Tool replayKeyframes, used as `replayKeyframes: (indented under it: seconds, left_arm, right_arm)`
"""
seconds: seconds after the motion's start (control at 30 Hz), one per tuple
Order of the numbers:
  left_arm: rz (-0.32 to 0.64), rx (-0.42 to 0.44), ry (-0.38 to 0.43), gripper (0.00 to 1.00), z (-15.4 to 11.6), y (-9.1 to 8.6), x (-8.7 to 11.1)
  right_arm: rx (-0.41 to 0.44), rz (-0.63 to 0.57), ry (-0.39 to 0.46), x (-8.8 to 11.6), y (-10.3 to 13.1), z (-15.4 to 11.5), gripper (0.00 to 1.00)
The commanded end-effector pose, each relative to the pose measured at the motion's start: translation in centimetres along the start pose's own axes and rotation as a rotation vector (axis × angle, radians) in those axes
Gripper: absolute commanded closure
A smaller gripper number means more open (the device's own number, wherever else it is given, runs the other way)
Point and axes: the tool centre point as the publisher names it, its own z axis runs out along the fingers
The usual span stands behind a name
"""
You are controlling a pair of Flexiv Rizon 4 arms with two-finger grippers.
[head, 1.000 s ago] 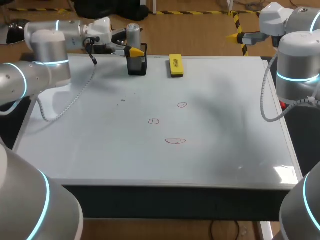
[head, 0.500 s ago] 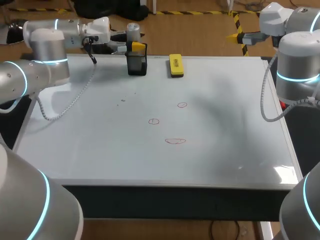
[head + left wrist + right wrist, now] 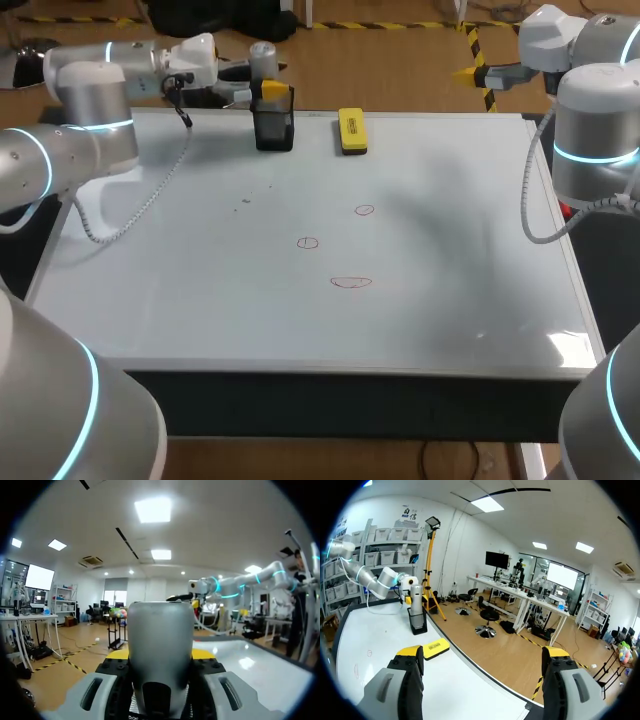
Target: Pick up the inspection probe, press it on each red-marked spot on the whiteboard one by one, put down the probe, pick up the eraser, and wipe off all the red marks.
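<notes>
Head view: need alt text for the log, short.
Left gripper grips the grey probe, upright in a black holder at the whiteboard's far edge, with a yellow eraser beside the holder. Three red marks sit mid-board. The right gripper hangs beyond the far right corner.

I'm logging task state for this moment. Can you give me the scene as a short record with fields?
left gripper: shut on inspection probe, at black holder
right gripper: open, empty, beyond the whiteboard's far edge
eraser: on whiteboard, beside holder, untouched
red marks: three, unwiped
</notes>
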Motion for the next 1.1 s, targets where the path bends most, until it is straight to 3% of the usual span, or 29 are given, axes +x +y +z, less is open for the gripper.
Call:
replayKeyframes:
  seconds: [0.03,0.63,1.1]
  left_arm:
    - [0.014,-0.004,-0.011,1.00,0.1,-1.3,0.8]
    - [0.070,-0.029,0.002,1.00,0.7,-4.8,0.6]
    - [0.114,-0.016,-0.005,1.00,0.2,-8.8,1.0]
  right_arm:
    - [0.002,0.000,0.001,0.0,0.0,0.0,0.00]
    - [0.002,0.000,0.001,0.0,0.0,0.0,0.00]
    - [0.002,0.000,0.001,0.0,0.0,0.0,0.00]
